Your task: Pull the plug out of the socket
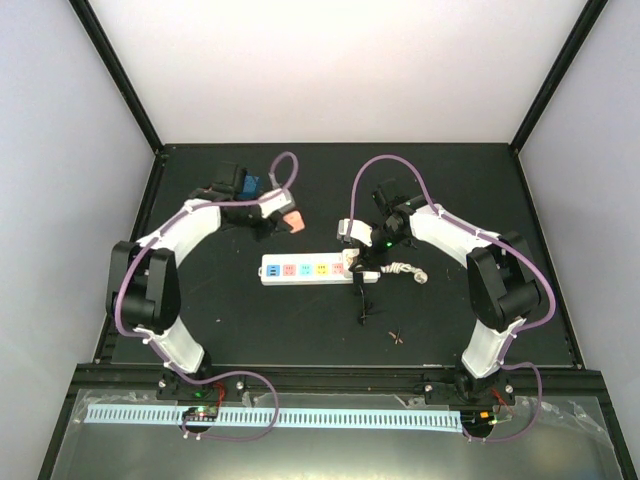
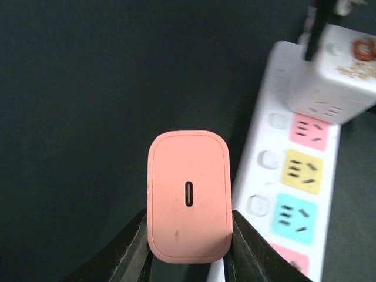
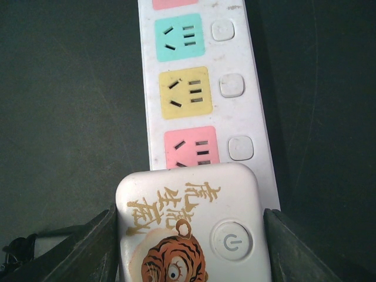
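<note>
Pink plug (image 2: 188, 197) sits pinched in the left end effector (image 2: 189, 249), its jaws nearly closed, held apart from the socket (image 2: 258, 141) on the tabletop (image 2: 76, 88), evidently already out. Right end effector (image 3: 189, 235), jaws wide, clasps the white plug (image 3: 191, 200) seated at the socket's end, likely to draw it off.

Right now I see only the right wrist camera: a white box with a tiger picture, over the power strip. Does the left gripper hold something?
Observer: Yes, the left gripper is closed on a pink plug.
Operator: Is it plugged in?
Observer: No, it is apart from the power strip, beyond its far edge.
Operator: What lies past the right end?
Observer: A short white cord, bundled.
</note>
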Controlling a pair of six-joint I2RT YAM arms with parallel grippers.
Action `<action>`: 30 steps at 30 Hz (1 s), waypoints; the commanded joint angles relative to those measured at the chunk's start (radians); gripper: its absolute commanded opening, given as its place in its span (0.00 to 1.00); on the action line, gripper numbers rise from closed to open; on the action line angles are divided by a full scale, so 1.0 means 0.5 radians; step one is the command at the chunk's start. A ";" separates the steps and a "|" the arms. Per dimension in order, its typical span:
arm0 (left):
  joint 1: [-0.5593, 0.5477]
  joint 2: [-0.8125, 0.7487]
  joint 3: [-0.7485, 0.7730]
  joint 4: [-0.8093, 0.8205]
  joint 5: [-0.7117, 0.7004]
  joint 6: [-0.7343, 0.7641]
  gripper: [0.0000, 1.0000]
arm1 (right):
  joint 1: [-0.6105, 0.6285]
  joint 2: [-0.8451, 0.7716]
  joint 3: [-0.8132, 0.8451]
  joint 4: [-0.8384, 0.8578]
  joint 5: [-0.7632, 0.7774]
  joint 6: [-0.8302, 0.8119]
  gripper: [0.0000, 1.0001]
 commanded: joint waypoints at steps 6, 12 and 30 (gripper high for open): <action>0.547 0.159 0.299 -0.067 0.289 -0.404 0.17 | 0.022 0.088 -0.037 0.042 0.117 0.029 0.33; 0.795 0.254 0.360 -0.063 0.276 -0.513 0.17 | 0.022 0.097 -0.018 0.043 0.127 0.049 0.33; 0.901 0.599 0.418 -0.240 0.261 -0.756 0.20 | 0.031 0.116 0.008 0.048 0.132 0.080 0.34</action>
